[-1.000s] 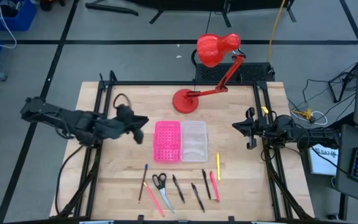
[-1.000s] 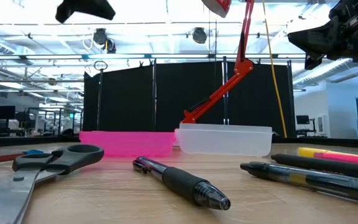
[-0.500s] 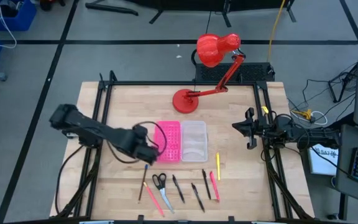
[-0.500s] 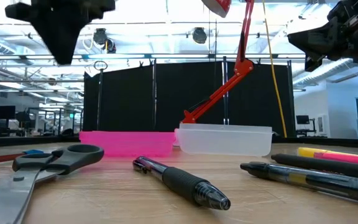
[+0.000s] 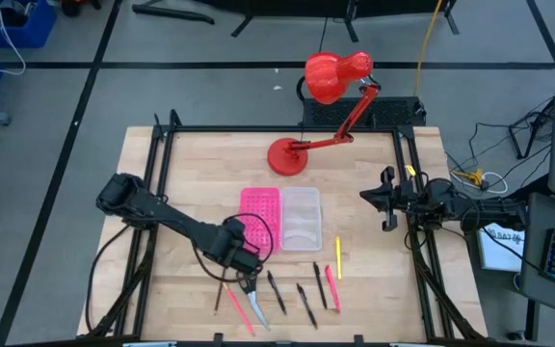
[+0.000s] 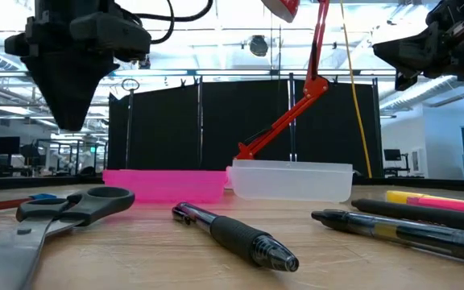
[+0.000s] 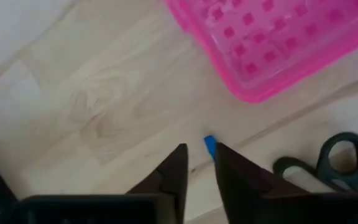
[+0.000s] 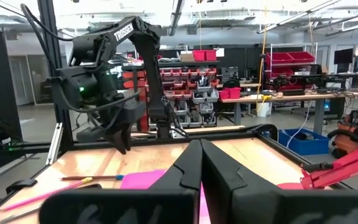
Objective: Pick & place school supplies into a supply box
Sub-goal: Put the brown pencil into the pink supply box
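The left hand (image 7: 197,163), fingers narrowly spread, hovers right above the blue-capped pen (image 7: 209,147) lying lengthwise beside the scissors (image 5: 250,285) on the worktop, far nearer than the pressed-together right hand (image 5: 385,200).

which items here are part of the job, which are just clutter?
Job: supply box; scissors; pens and pencils; left claw, hovering over the scissors end of the row.

Clutter: red desk lamp; right claw, parked at the table's right edge.

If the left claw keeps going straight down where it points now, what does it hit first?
Probably the blue-tipped pencil just ahead of the left claw, beside the scissors; depth is unclear, so it may meet bare table.
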